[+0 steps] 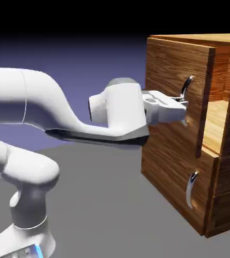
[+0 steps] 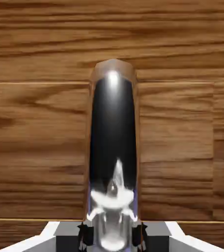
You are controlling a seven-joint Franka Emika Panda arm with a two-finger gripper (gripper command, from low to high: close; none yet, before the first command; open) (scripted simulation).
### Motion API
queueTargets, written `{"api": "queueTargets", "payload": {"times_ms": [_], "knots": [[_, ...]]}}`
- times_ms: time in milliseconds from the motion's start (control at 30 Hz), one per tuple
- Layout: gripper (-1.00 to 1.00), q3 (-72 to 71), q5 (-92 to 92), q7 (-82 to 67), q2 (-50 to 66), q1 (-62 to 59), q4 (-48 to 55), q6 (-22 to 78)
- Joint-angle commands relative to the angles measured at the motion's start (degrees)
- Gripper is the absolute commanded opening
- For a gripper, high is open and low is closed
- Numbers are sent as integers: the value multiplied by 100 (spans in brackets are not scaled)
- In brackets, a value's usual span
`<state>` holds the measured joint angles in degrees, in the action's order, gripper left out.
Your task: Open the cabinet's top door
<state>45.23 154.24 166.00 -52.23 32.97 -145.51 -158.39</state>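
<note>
The reddish-brown wood-grain cabinet (image 1: 228,166) stands at the exterior view's right. Its top door (image 1: 170,60) stands ajar, and lighter inner wood shows behind its right edge. My gripper (image 1: 183,105) reaches level from the left and is shut on the lower part of the top door's curved silver handle (image 1: 188,84). In the hand view the handle (image 2: 113,138) rises large and glossy from between my grey fingertips (image 2: 84,234), with the door's wood (image 2: 35,123) filling the picture behind it. My gripper (image 2: 113,236) clamps the bar at the bottom edge.
Below the top door sits the lower panel (image 1: 165,174) with its own silver handle (image 1: 191,189), closed. The white arm (image 1: 46,106) spans the picture from the lower left. Grey table surface (image 1: 117,211) lies in front of the cabinet.
</note>
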Motion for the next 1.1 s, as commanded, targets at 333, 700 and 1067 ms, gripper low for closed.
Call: {"api": "queueTargets", "payload": {"times_ms": [333,700,1067], "knots": [[-100,-2177,-1543,0,-477,-2283,-1174,183],[-100,-3966,-4101,-1152,-1750,-3747,-2181,191],[-100,-5186,-6841,-2815,-3072,-3621,-2892,1062]]}}
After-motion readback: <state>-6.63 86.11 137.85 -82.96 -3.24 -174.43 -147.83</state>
